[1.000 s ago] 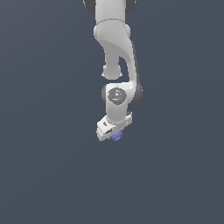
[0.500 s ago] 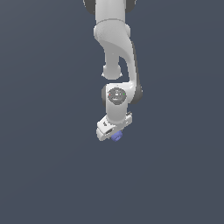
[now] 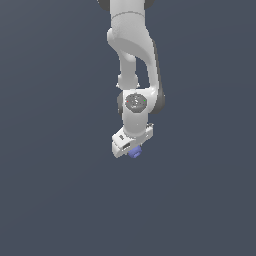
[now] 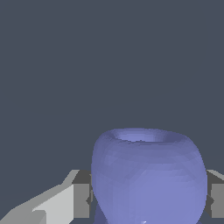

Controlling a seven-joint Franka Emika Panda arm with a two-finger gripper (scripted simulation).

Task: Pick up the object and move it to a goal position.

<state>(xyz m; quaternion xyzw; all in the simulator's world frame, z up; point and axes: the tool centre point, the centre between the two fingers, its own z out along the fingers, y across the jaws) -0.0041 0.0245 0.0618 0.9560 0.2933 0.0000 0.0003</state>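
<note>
The blue-violet object (image 3: 134, 153) is clamped in the gripper (image 3: 131, 148), a finger (image 4: 81, 194) pressed on each side in the wrist view. No goal marker is seen. A slip could be caused by its rounded sides if swung fast.

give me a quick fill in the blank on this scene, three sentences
1. The colour of the object in the tool is ____.
2. In the wrist view the object sits ____ the two fingers.
3. In the exterior view the arm reaches into the picture from the ____ edge.

Missing words: blue-violet; between; top
</note>
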